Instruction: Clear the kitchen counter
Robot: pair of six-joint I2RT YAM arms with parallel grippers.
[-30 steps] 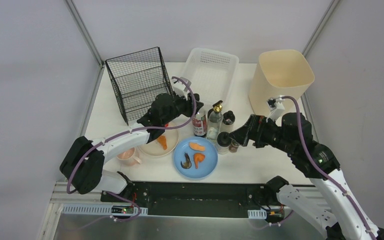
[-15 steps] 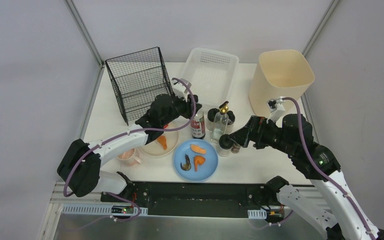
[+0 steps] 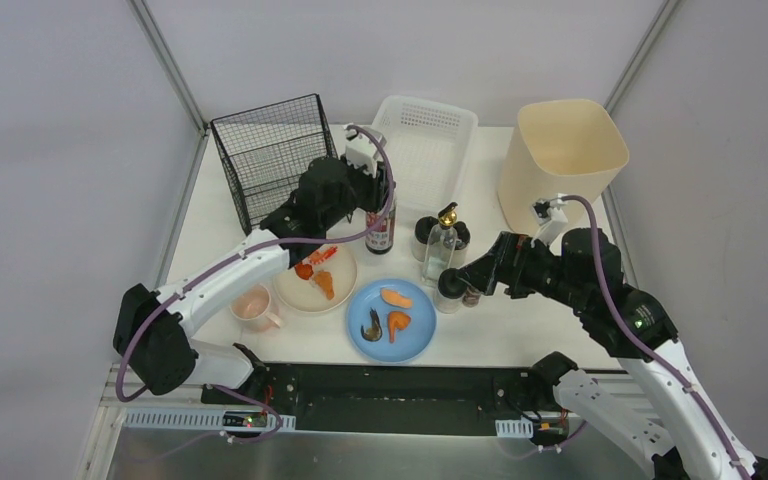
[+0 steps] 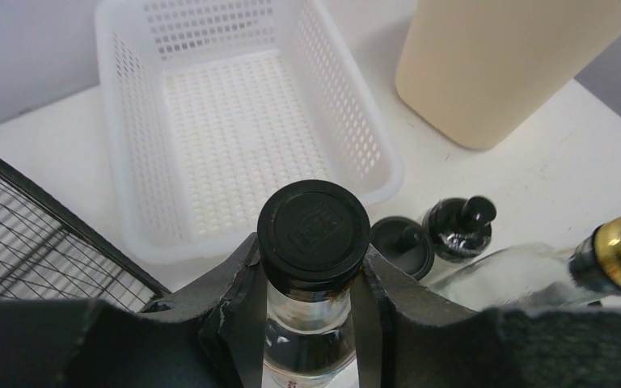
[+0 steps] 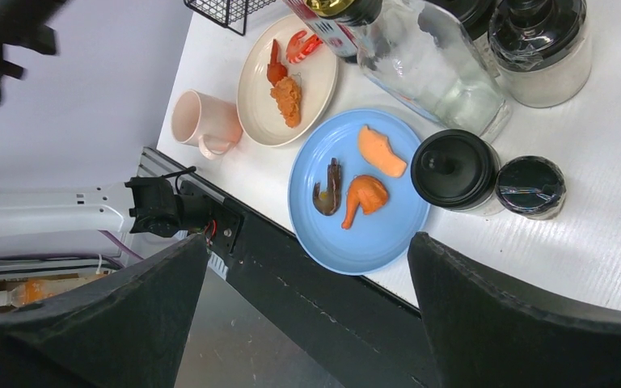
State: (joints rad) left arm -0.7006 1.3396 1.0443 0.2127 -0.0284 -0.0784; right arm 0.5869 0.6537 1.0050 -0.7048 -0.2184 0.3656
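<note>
Three foods (image 3: 398,322) on plate (image 3: 420,328), left end effector (image 4: 307,307) clamps bottle (image 4: 314,234), right end effector (image 5: 307,242) apart

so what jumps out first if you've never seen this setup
The left gripper is clamped on the neck of a black-capped bottle, just in front of the white perforated basket at the back of the kitchen counter. After that, the blue plate with orange food pieces at the front centre, and the tall cream bin in the far right corner.
</note>
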